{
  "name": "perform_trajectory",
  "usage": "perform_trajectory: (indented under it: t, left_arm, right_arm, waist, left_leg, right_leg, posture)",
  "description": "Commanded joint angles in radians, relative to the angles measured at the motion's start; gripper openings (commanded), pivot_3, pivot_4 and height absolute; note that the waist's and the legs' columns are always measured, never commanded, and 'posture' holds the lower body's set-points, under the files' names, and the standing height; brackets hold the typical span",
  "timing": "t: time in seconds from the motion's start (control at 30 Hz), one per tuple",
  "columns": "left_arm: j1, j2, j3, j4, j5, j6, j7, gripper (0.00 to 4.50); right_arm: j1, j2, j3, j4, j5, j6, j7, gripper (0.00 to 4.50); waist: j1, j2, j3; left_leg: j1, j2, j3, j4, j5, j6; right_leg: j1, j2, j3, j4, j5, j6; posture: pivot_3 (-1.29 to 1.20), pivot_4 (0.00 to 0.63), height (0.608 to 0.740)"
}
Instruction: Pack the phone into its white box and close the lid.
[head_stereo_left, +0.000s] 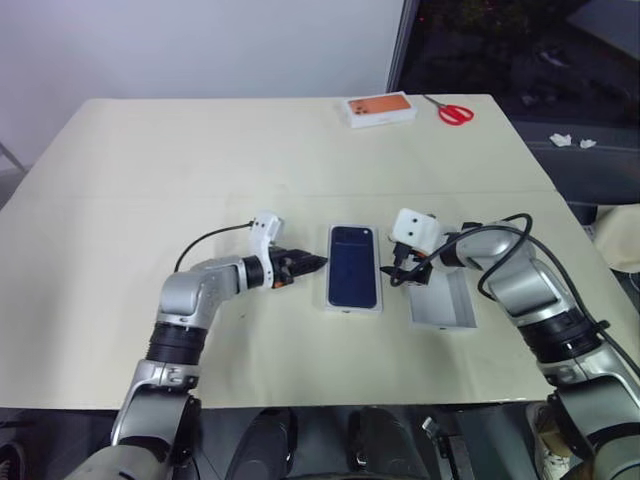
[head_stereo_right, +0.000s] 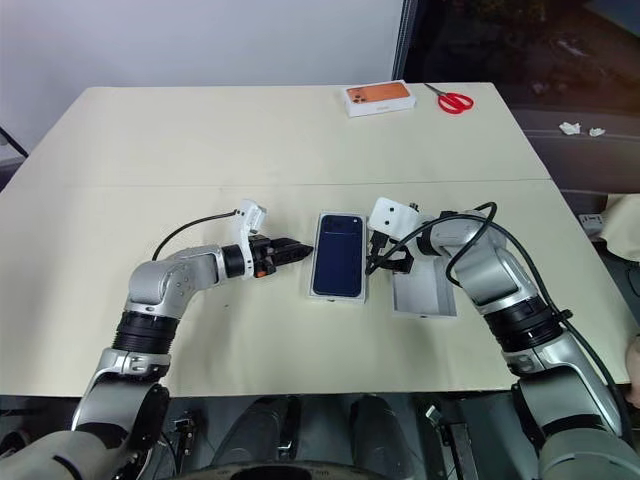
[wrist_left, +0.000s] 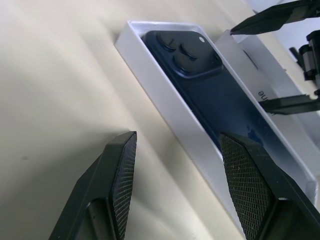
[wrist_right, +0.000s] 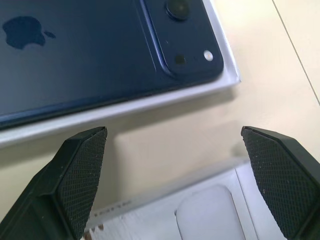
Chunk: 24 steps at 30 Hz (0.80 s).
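Cream counter (head_stereo_left: 200, 170) carries the white box (wrist_left: 165, 115) at centre, with the phone (head_stereo_left: 353, 267) seated in it face down, ready for covering. Left hand (head_stereo_left: 312, 264) and right hand (head_stereo_left: 398, 275) flank it, both released and empty. Beside the right hand lies the lid (head_stereo_left: 445, 300), hollow side up, not yet fitted.

Left end effector (head_stereo_left: 318, 263) and right end effector (head_stereo_left: 397, 275) both gape, pointing toward each other.
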Motion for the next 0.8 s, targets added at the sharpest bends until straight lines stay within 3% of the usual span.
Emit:
perform_trajectory:
  t: [0.03, 0.17, 0.27, 0.43, 0.57, 0.67, 0.8]
  left_arm:
    - [0.011, 0.042, 0.037, -0.068, -0.021, -0.062, -0.045, 2.72]
    - [0.029, 0.110, 0.086, -0.087, -0.030, -0.123, -0.084, 2.72]
    - [0.078, 0.189, 0.126, -0.131, -0.066, -0.173, -0.184, 2.72]
    - [0.164, 0.261, 0.169, -0.193, -0.109, -0.263, -0.308, 2.72]
    - [0.223, 0.301, 0.183, -0.223, -0.122, -0.315, -0.367, 2.72]
    - [0.257, 0.316, 0.179, -0.241, -0.121, -0.338, -0.376, 2.72]
    - [0.271, 0.295, 0.175, -0.267, -0.134, -0.329, -0.333, 2.72]
  right_arm:
    - [-0.091, 0.073, -0.176, -0.082, 0.118, 0.311, -0.065, 4.50]
    - [-0.099, 0.087, -0.246, -0.216, 0.214, 0.733, -0.089, 4.50]
    - [-0.106, 0.036, -0.222, -0.300, 0.253, 0.968, -0.131, 4.50]
    - [-0.096, 0.041, -0.247, -0.296, 0.357, 1.008, -0.226, 4.50]
    - [-0.062, -0.011, -0.193, -0.300, 0.468, 1.008, -0.324, 4.50]
    - [-0.054, 0.013, -0.244, -0.253, 0.618, 1.008, -0.431, 4.50]
    - [-0.097, -0.006, -0.255, -0.166, 0.933, 1.008, -0.664, 4.50]
  waist:
    - [-0.003, 0.001, 0.001]
    - [0.004, 0.002, 0.001]
    - [0.002, 0.003, 0.002]
    - [0.001, 0.003, 0.002]
    - [0.002, 0.004, 0.002]
    - [0.001, 0.004, 0.002]
    - [0.000, 0.004, 0.003]
  left_leg:
    - [0.000, 0.000, 0.000, 0.000, 0.000, 0.000]
    - [-0.001, 0.001, 0.000, -0.001, 0.001, -0.001]
    - [-0.002, 0.000, 0.000, -0.002, 0.000, 0.000]
    - [-0.003, -0.001, 0.002, -0.001, -0.001, 0.001]
    - [-0.003, -0.001, 0.002, -0.002, -0.001, 0.002]
    - [-0.003, -0.001, 0.002, -0.002, -0.001, 0.002]
    - [-0.003, -0.001, 0.002, -0.002, -0.001, 0.002]
  right_leg:
    - [-0.001, 0.000, 0.001, 0.000, 0.000, 0.000]
    - [-0.003, 0.000, 0.000, 0.001, 0.000, 0.000]
    - [-0.003, -0.001, 0.001, 0.000, 0.000, 0.000]
    - [-0.004, -0.003, 0.002, 0.000, 0.000, -0.001]
    - [-0.005, -0.004, 0.002, 0.000, 0.000, -0.001]
    - [-0.005, -0.004, 0.002, 0.000, 0.000, -0.001]
    - [-0.004, -0.004, 0.002, 0.000, 0.000, -0.001]
  posture:
    - [0.00, 0.150, 0.740]
    - [0.00, 0.150, 0.740]
    - [0.00, 0.150, 0.740]
    - [0.00, 0.150, 0.740]
    - [0.00, 0.150, 0.740]
    - [0.00, 0.150, 0.740]
    - [0.00, 0.150, 0.740]
